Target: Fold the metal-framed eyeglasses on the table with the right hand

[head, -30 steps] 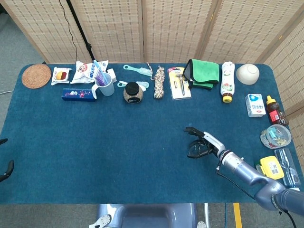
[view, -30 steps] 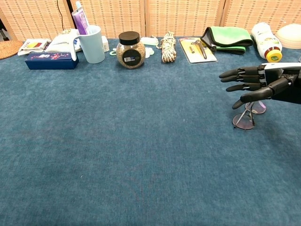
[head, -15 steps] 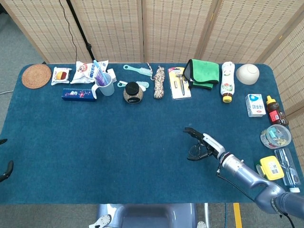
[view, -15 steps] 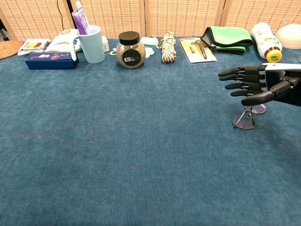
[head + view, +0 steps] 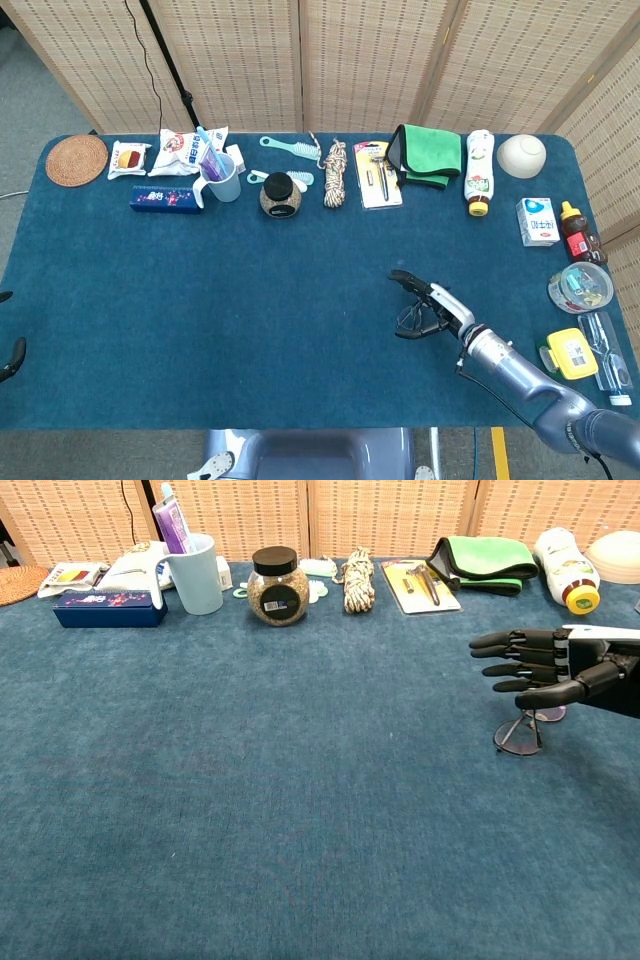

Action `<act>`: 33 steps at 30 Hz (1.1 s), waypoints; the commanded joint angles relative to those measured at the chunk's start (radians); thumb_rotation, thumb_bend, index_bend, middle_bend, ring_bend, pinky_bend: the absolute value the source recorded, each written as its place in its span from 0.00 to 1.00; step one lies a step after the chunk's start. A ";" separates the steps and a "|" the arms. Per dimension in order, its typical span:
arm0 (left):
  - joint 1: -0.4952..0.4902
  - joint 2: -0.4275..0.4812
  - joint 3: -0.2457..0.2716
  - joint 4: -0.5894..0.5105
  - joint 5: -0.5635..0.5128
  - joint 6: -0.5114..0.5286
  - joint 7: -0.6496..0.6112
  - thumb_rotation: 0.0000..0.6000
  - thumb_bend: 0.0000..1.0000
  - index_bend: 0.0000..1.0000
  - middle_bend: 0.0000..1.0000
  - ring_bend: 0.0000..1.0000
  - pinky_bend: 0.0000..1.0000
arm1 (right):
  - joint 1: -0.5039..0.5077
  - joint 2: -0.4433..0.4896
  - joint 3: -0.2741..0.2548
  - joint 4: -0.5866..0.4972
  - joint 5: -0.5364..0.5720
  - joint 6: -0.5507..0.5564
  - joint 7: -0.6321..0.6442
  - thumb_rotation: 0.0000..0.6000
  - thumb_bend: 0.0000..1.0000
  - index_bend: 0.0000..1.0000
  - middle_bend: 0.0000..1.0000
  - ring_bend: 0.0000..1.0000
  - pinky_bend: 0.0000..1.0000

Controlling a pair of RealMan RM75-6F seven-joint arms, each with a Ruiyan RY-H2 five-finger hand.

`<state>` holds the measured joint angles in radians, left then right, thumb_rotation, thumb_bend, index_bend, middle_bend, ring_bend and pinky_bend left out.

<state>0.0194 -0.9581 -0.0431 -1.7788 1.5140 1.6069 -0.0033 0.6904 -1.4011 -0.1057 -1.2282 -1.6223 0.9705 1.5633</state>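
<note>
Chest view shows the right robot hand [image 5: 545, 666] coming in from the right edge of the bench, its fingers [image 5: 500, 640] stretched out flat and close together, holding nothing. It hangs just above the eyeglasses [image 5: 524, 730], and whether any fingertip touches the frame cannot be told. The eyeglasses stand on the blue bench [image 5: 300, 810] right of its middle, roughly midway between front and back, with tinted lenses down on the bench and thin metal arms sticking up toward the robot hand.

As for progress, the arms of the eyeglasses look to be swung out, so my judgement is that the folding is not yet done: both arms have yet to be pressed in against the lenses, and the robot hand has yet to close on either one.

Head view, looking down, shows the same right robot hand [image 5: 432, 303] lying over the eyeglasses [image 5: 410, 322] and hiding most of the frame, so the gap under the palm seen from the chest is lost here. It does show what the chest view cuts off: the forearm running back to the front right corner, and a dark tip of the left robot hand [image 5: 8, 360] at the left edge, too little to tell its state.
</note>
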 commanded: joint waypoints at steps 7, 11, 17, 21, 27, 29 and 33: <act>0.006 0.010 0.000 -0.009 0.003 0.011 0.001 0.79 0.41 0.20 0.11 0.15 0.14 | -0.019 -0.034 -0.008 0.051 0.001 0.011 0.037 1.00 0.00 0.15 0.05 0.00 0.00; 0.009 0.013 0.000 -0.011 0.004 0.015 0.000 0.79 0.41 0.20 0.11 0.15 0.14 | -0.025 -0.045 -0.009 0.068 0.000 0.016 0.055 1.00 0.00 0.15 0.05 0.00 0.00; 0.012 0.016 0.000 -0.012 0.004 0.019 -0.003 0.79 0.41 0.20 0.11 0.15 0.14 | -0.028 -0.053 -0.012 0.084 -0.003 0.016 0.070 1.00 0.00 0.15 0.05 0.00 0.00; 0.013 0.016 0.001 -0.011 0.004 0.019 -0.005 0.79 0.41 0.20 0.11 0.15 0.14 | -0.029 -0.046 -0.009 0.077 -0.005 0.026 0.071 1.00 0.00 0.15 0.05 0.00 0.00; 0.015 0.018 0.003 -0.008 0.000 0.016 -0.005 0.79 0.41 0.20 0.11 0.15 0.14 | -0.029 0.007 0.003 0.017 -0.021 0.072 0.016 1.00 0.00 0.15 0.05 0.00 0.00; 0.016 0.018 0.005 -0.008 -0.003 0.012 -0.003 0.79 0.41 0.20 0.11 0.15 0.14 | -0.028 0.041 0.011 -0.026 -0.020 0.083 -0.030 1.00 0.00 0.15 0.05 0.00 0.00; 0.017 0.007 0.008 0.001 -0.006 0.006 -0.007 0.79 0.41 0.20 0.11 0.15 0.14 | -0.044 0.119 0.034 -0.134 0.012 0.104 -0.220 1.00 0.00 0.15 0.05 0.00 0.00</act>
<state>0.0359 -0.9501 -0.0353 -1.7791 1.5086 1.6137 -0.0099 0.6579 -1.3421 -0.0915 -1.2792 -1.6347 1.0558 1.4696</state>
